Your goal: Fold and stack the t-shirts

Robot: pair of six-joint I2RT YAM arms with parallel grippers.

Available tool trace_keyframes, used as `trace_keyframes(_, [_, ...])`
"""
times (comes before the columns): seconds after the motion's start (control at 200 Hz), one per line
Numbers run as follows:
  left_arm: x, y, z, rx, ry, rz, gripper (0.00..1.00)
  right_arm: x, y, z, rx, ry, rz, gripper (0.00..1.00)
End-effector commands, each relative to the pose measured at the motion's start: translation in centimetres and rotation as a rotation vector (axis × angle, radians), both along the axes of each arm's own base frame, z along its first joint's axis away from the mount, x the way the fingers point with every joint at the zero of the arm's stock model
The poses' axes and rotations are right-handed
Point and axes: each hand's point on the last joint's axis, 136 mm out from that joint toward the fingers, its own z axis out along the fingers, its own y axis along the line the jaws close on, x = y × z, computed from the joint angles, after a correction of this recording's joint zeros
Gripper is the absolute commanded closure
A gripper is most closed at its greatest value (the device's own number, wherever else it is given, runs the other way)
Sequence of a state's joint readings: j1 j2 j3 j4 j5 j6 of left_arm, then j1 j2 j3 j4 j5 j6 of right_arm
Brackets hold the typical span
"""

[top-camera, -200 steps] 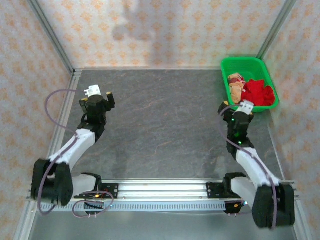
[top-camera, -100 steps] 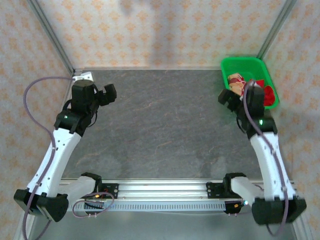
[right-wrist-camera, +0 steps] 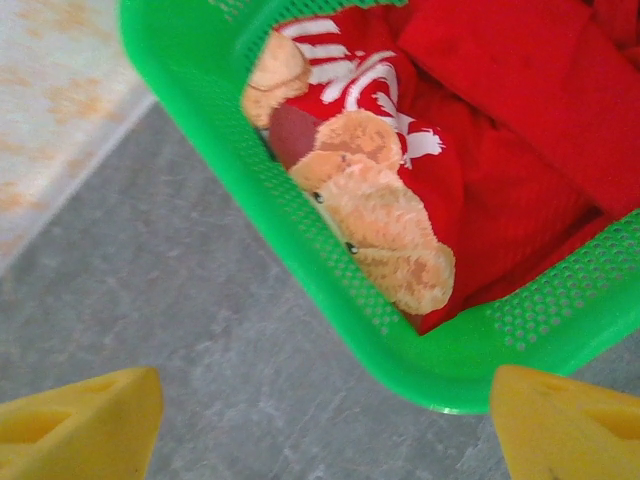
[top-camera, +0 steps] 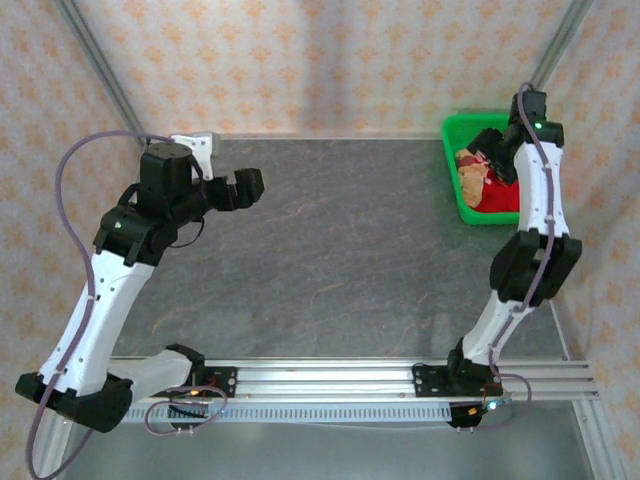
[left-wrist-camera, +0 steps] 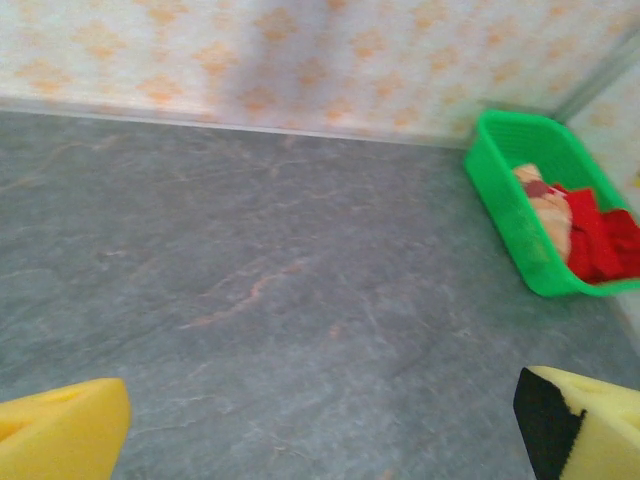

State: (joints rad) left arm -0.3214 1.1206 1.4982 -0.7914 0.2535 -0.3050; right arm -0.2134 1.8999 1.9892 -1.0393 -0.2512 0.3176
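**Item: t-shirt (top-camera: 492,190).** Red, short-sleeved, with a teddy-bear print and white lettering. It is held crumpled, print uppermost, inside the basket (top-camera: 449,170). It lies directly beneath the right gripper (top-camera: 495,155) and is not touched by it. In the right wrist view the t-shirt (right-wrist-camera: 400,150) is seen just ahead of the fingertips, bunched against the basket's mesh wall (right-wrist-camera: 330,290). No fold has been made and nothing has been laid out.

**Item: right gripper (right-wrist-camera: 320,435).** A change is recorded. A second ago the arm was folded low, with the gripper at the basket's near edge. The arm is now raised high, and the gripper is brought forward over the basket. The yellow fingers (right-wrist-camera: 80,430) are seen spread wide and nothing is held between them. A slight narrowing may be under way, but no grip is yet formed.

**Item: left gripper (top-camera: 245,188).** A change is recorded here also. The arm has been extended and the gripper carried from the table's left edge toward its middle. The jaws are shown fully apart and empty. From its wrist view (left-wrist-camera: 320,430) the basket (left-wrist-camera: 510,200) and t-shirt (left-wrist-camera: 590,240) are seen well ahead and to its right.

**Item: table (top-camera: 330,250).** Grey, and lying between the two grippers.

**Assessment.** The reach phase is judged complete and the pick-up imminent. A descent onto the cloth and a pinch are expected next. Snagging of the fabric on the mesh is noted as a risk during lifting.
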Motion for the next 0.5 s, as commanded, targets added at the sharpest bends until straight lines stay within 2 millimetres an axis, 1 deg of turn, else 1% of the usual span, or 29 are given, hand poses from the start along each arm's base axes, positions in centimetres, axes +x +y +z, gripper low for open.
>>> trace_keyframes(0.0, [-2.5, -2.0, 1.7, 0.003, -0.032, -0.130, 0.00, -0.6, -1.0, -2.2, -0.013, 0.125, -0.004, 0.19])
trace_keyframes(0.07, [-3.2, -2.6, 1.9, 0.024, -0.046, -0.155, 0.00, 0.1, -1.7, -3.8, -0.028, 0.166, -0.004, 0.22])
trace_keyframes(0.205, [-4.7, -3.9, 2.7, 0.056, -0.110, -0.220, 0.00, 1.0, -2.4, -6.9, -0.028, 0.228, -0.001, 0.32])
trace_keyframes(0.36, [-6.1, -5.6, 4.1, 0.067, -0.145, -0.317, 0.00, 1.8, -3.6, -9.7, -0.028, 0.262, -0.013, 0.39])
trace_keyframes(0.42, [-6.4, -6.2, 4.2, 0.077, -0.136, -0.338, 0.00, 2.0, -4.0, -10.6, -0.023, 0.273, -0.020, 0.39])
trace_keyframes(0.495, [-6.6, -6.8, 4.2, 0.078, -0.129, -0.352, 0.00, 2.2, -4.2, -11.8, -0.007, 0.286, -0.021, 0.43])
